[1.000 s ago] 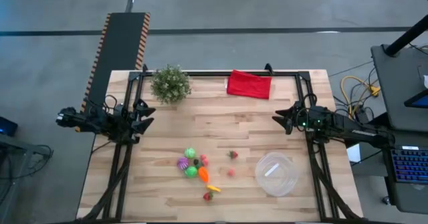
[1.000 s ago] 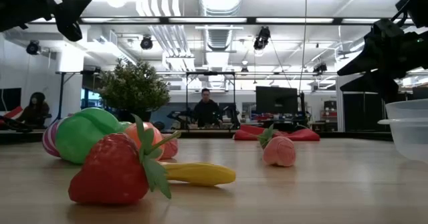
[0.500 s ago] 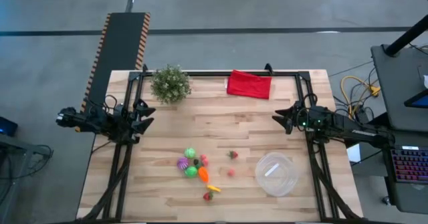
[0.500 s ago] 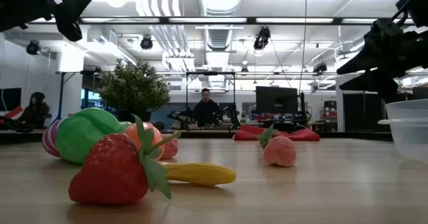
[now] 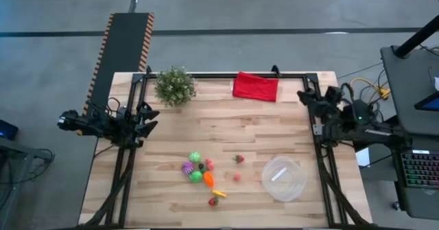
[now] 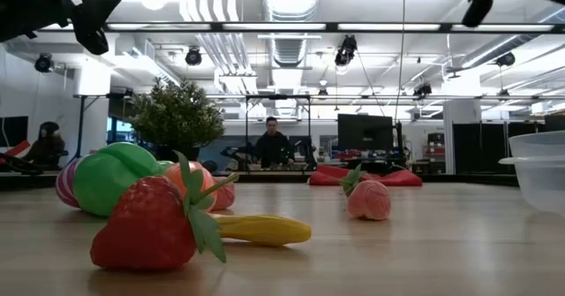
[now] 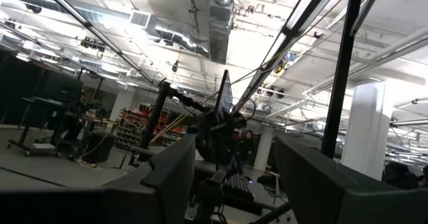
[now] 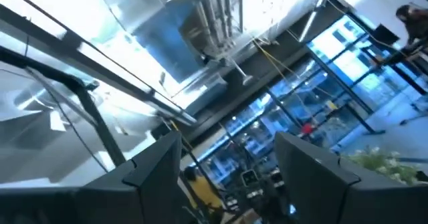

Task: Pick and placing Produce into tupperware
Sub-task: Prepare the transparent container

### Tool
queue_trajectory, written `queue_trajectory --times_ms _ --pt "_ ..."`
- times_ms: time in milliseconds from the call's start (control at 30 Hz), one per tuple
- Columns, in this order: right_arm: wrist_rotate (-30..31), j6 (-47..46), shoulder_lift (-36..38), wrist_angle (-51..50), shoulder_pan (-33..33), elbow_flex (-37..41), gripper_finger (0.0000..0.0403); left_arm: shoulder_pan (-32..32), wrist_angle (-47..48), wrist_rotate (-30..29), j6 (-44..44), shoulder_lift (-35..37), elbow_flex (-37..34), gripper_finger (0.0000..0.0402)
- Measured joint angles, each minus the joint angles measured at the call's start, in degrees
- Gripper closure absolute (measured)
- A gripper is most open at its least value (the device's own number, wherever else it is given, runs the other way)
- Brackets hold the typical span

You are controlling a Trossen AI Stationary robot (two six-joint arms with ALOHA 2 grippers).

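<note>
The produce lies in a loose cluster on the near middle of the table: green pieces (image 5: 195, 157), a purple piece (image 5: 187, 167), an orange carrot (image 5: 208, 180), a yellow banana (image 5: 219, 193) and a red strawberry (image 5: 213, 201), also close in the low view (image 6: 146, 225). Another strawberry (image 5: 239, 158) and a pink piece (image 5: 236, 177) lie apart, toward the tupperware. The round clear tupperware (image 5: 283, 178) stands upright at the near right. My left gripper (image 5: 152, 118) is open and empty at the left edge. My right gripper (image 5: 304, 96) is open and empty, raised at the far right, away from everything.
A bushy potted plant (image 5: 174, 86) stands at the far left and a red folded cloth (image 5: 256, 86) lies at the far middle. A black frame runs along the far edge and both sides. Bare wood lies between the grippers. People show in the room behind.
My right gripper has risen and swung back toward the table's far right corner, tipping upward; in the low view it has gone from beside the tupperware to the top of the picture. The produce and tupperware have stayed in place.
</note>
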State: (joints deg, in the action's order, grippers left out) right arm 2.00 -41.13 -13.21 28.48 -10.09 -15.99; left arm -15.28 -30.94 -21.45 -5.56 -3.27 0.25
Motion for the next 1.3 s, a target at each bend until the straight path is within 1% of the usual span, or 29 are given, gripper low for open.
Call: queue_trajectory --times_ms 33,133,267,333,400,433,500,633,667,700,733,900,933,1000,1033,1100,1167,1233,1300 --pt "0.6 0.4 -0.9 -0.7 0.0 -1.1 0.0170 0.0 0.0 0.0 0.0 0.0 0.0 0.0210" --pt "6.9 2.9 -4.8 -0.5 0.0 -4.9 0.0170 0.0 0.0 0.0 0.0 0.0 0.0 0.0210" --pt "17.3 11.0 -11.5 -1.3 0.0 -12.1 0.0170 0.0 0.0 0.0 0.0 0.0 0.0 0.0210" --pt "22.7 18.1 -14.4 -3.9 0.0 -16.4 0.0170 0.0 -1.0 -0.4 0.0 0.0 0.0 0.0210" --pt "25.4 23.1 -16.8 -8.1 0.0 -20.6 0.0170 0.0 -2.2 -1.2 0.0 0.1 0.0 0.0210" --pt "25.6 22.2 -18.0 -10.1 0.0 -22.6 0.0170 0.0 -2.3 -1.3 0.0 0.1 0.0 0.0210" --pt "25.5 17.7 -20.1 -15.1 0.0 -27.1 0.0170 0.0 -3.6 -1.3 0.0 0.0 0.0 0.0210" --pt "22.8 15.4 -22.4 -26.5 0.0 -35.1 0.0170 0.0 -5.6 -1.3 0.0 0.0 0.0 0.0210" --pt "21.3 13.2 -23.0 -31.2 -0.1 -37.4 0.0170 0.0 -6.1 -1.4 0.0 0.0 0.0 0.0210" --pt "19.5 10.7 -23.5 -38.1 -0.1 -40.0 0.0170 0.0 -6.5 -1.3 0.0 0.0 0.0 0.0210" --pt "19.1 8.0 -24.0 -47.1 -0.2 -43.1 0.0170 0.0 -6.5 -1.4 0.0 0.0 0.0 0.0210" --pt "21.8 -7.3 -31.1 -96.6 -0.3 -59.9 0.0170 0.0 -6.1 -1.3 0.0 -0.1 0.0 0.0210" --pt "21.8 -9.7 -32.9 -104.4 -0.3 -62.4 0.0170 0.0 -6.1 -1.3 0.0 -0.4 0.0 0.0210" --pt "19.5 -12.6 -37.0 -115.7 -0.3 -65.8 0.0170 0.0 -6.0 -1.3 0.0 -0.9 0.0 0.0210" --pt "17.7 -12.9 -38.9 -119.0 -0.3 -66.7 0.0170 0.0 -6.0 -1.3 -0.1 -1.1 0.0 0.0210" --pt "12.6 -10.6 -41.4 -117.5 -0.3 -67.1 0.0170 0.0 -6.1 -1.3 -1.3 -1.4 0.0 0.0210" --pt "8.2 -9.0 -43.2 -116.9 0.1 -66.9 0.0170 0.0 -6.1 -1.3 -4.7 -1.4 0.0 0.0210" --pt "4.2 -8.3 -45.9 -118.9 1.6 -66.6 0.0170 0.0 -6.1 -1.3 -7.9 -1.4 0.0 0.0210" --pt "1.2 -7.5 -47.5 -118.2 4.6 -64.6 0.0170 0.0 -6.2 -1.3 -11.2 -1.3 0.0 0.0210"
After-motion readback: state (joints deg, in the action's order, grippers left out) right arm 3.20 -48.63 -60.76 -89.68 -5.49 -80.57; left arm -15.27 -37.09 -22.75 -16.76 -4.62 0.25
